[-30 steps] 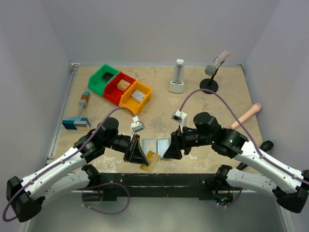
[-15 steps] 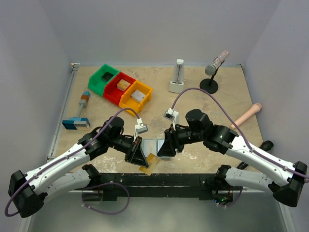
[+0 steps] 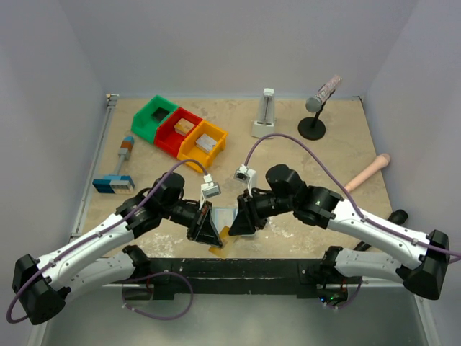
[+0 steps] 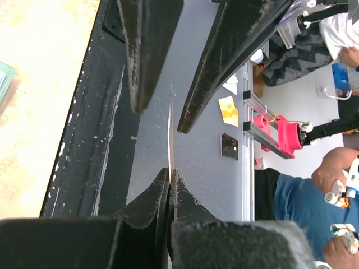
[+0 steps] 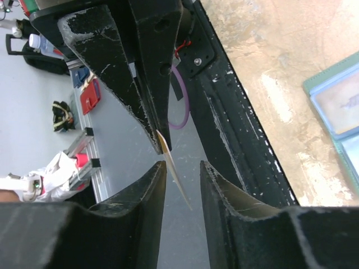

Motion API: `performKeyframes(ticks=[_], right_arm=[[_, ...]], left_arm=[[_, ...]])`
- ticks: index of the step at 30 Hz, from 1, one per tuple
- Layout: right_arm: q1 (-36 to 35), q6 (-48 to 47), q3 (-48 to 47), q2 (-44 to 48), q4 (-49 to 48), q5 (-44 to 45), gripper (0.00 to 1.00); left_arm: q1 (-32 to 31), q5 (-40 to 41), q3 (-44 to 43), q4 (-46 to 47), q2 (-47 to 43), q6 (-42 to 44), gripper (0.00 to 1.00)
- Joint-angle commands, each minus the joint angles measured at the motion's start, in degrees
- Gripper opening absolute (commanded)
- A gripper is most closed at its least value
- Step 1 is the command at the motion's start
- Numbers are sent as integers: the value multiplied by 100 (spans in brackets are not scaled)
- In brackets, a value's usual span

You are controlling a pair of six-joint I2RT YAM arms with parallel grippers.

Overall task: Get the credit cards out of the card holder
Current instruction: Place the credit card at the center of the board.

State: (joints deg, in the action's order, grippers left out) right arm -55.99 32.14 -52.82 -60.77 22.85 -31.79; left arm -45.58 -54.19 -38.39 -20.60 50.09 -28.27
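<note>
The orange-gold credit card (image 3: 223,234) is held over the table's front edge by my left gripper (image 3: 209,232). In the left wrist view the left gripper (image 4: 170,174) is shut on the card (image 4: 170,129), seen edge-on. My right gripper (image 3: 238,225) is open. In the right wrist view the right gripper (image 5: 183,168) has a finger on each side of the card's free end (image 5: 175,176), not touching it. The light blue-teal card holder (image 3: 225,215) lies open on the table between the arms, mostly hidden. It also shows in the right wrist view (image 5: 336,106), with a pale blue-grey panel inside it.
Green (image 3: 153,115), red (image 3: 178,130) and orange (image 3: 203,144) bins stand at the back left. A blue-and-white block with a handle (image 3: 115,180) lies at the left. A white stand (image 3: 265,115), a microphone (image 3: 317,101) and a beige handle (image 3: 367,171) are at the back right.
My right arm has moved left to the left gripper, and its open fingers now straddle the held card. The left gripper has stayed in place, still shut on the card.
</note>
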Motion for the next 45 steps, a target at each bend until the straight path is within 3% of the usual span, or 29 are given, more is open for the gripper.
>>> performKeyframes(ticks=[1,7,10,12,15,22,28,31,37,45], right_arm=[[-53,38,-229,-31,-255,-231,31],[-53,55,-133,56,-395,-380,1],[-53,90,-54,188,-448,-495,0],[-35,99,-10,320,-396,-407,0],[140,99,43,557,-194,-206,0],[1274,776,702,1269,-202,1129,0],[1791,1231,904,868,-314,3053,0],[2117,1461,931,191,-746,3162,0],[2434,1383,-43,-1611,-676,3118,0],[2865,1734,-124,-2579,-1747,2433,0]], left_arm=[[-30,41,-213,144,-16,15,0],[-38,93,-221,127,-25,32,0],[-21,216,-361,-136,-69,163,31],[-12,557,-554,-513,-165,365,40],[268,892,-818,-944,-385,533,45],[823,2718,-855,-1271,-1289,139,46],[823,3712,-259,-1122,-2062,-467,45],[823,3925,59,-990,-2336,-679,44],[823,3943,411,-893,-2398,-811,44],[823,3943,473,-814,-2319,-689,44]])
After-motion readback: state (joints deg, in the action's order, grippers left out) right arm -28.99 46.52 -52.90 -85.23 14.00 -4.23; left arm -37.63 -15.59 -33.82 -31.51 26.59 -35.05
